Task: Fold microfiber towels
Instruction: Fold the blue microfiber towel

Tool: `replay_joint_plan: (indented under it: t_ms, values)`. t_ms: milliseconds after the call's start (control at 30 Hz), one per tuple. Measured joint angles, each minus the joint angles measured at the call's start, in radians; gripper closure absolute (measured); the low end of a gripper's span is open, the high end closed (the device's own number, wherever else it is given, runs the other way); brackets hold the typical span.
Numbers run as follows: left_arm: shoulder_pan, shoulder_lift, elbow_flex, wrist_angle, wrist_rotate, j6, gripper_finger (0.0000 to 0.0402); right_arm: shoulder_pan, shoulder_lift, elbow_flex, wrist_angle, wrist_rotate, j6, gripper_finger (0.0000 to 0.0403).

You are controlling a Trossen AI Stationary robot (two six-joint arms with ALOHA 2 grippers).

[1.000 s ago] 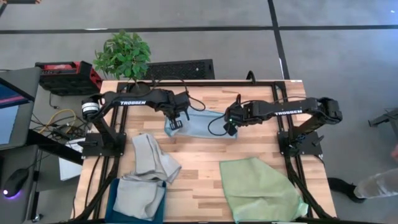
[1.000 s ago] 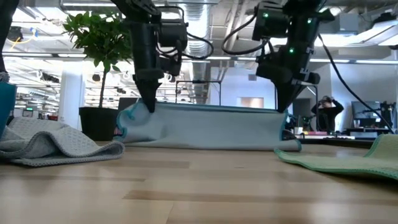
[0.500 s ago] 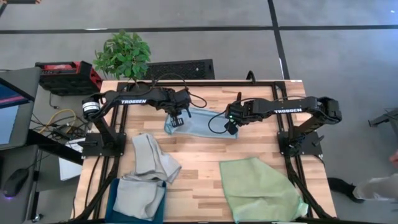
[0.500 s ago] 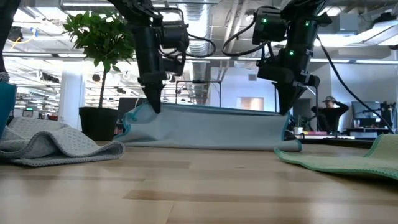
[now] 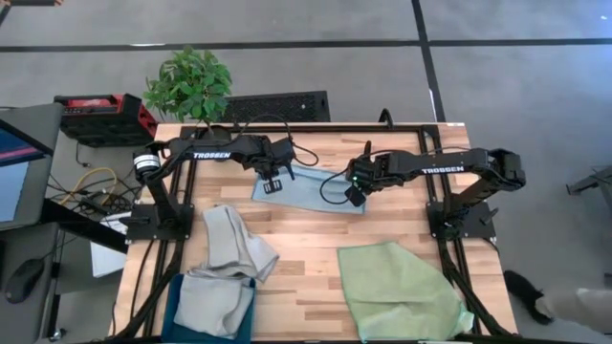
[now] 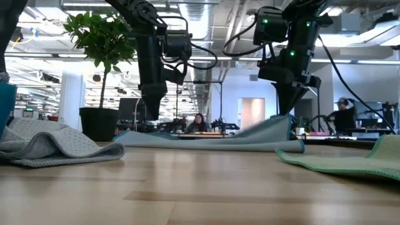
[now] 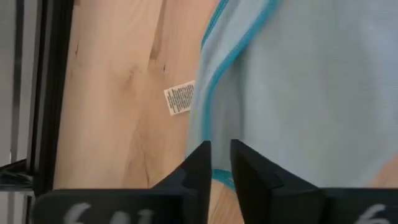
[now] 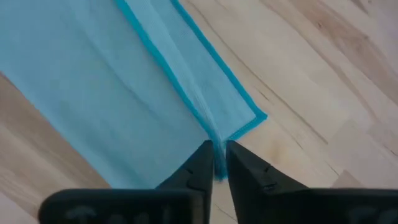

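The light blue towel lies on the wooden table between my two grippers, its teal-hemmed edges showing in both wrist views. My left gripper hangs just above the towel's left end, with a narrow gap between its fingers and nothing in them. My right gripper is opening around the towel's right end, which stands raised in the low view. The rest of the towel rests flat on the table. My right gripper's fingers are opening around a ridge of the light blue towel, close to a teal-hemmed corner. The fingers come from above, slanting down. That end is lifted off the table and the cloth slopes down from it to the flat part.
Two pale grey towels lie at the near left, one crumpled and one on a dark teal bin. A light green towel lies at the near right. A potted plant stands beyond the far left corner.
My left gripper has let go of the towel's left end. The towel had hung as a raised sheet between both grippers. Its left and middle parts have dropped flat onto the table, while the right end stays up in my right gripper.
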Motion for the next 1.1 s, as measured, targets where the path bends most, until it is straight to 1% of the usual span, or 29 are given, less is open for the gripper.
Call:
replay_joint_plan:
  t_ms: [133, 300, 400, 433, 500, 600, 700, 867, 967, 1100]
  values:
    - [0.005, 0.000, 0.001, 0.003, 0.000, -0.007, 0.0307, -0.005, 0.000, 0.000, 0.002, 0.000, 0.000, 0.0303]
    - [0.009, 0.000, 0.001, -0.014, 0.018, -0.044, 0.0279, -0.019, 0.000, 0.000, 0.002, 0.000, 0.000, 0.0243]
    - [0.008, -0.006, 0.001, -0.043, 0.085, -0.068, 0.0274, -0.020, 0.000, 0.001, 0.003, -0.025, -0.028, 0.0210]
    - [0.004, -0.013, 0.001, -0.053, 0.122, -0.066, 0.0274, -0.020, 0.000, 0.001, 0.004, -0.047, -0.063, 0.0202]
    - [-0.004, -0.032, 0.001, -0.079, 0.206, -0.051, 0.0274, -0.011, 0.000, 0.001, 0.006, -0.124, -0.162, 0.0189]
    - [-0.021, -0.069, 0.001, -0.086, 0.301, -0.063, 0.0274, 0.013, 0.000, 0.001, 0.010, -0.247, -0.291, 0.0181]
    - [-0.045, -0.119, 0.001, -0.087, 0.328, -0.069, 0.0274, 0.048, 0.000, 0.001, 0.036, -0.310, -0.400, 0.0179]
    - [-0.074, -0.206, 0.002, -0.081, 0.316, -0.099, 0.0274, 0.098, 0.000, 0.002, 0.055, -0.314, -0.592, 0.0179]
    - [-0.082, -0.250, 0.002, -0.081, 0.315, -0.126, 0.0274, 0.105, 0.000, -0.007, 0.081, -0.314, -0.623, 0.0179]
    - [-0.089, -0.295, 0.002, -0.081, 0.313, -0.166, 0.0274, 0.105, 0.000, -0.067, 0.165, -0.313, -0.605, 0.0180]
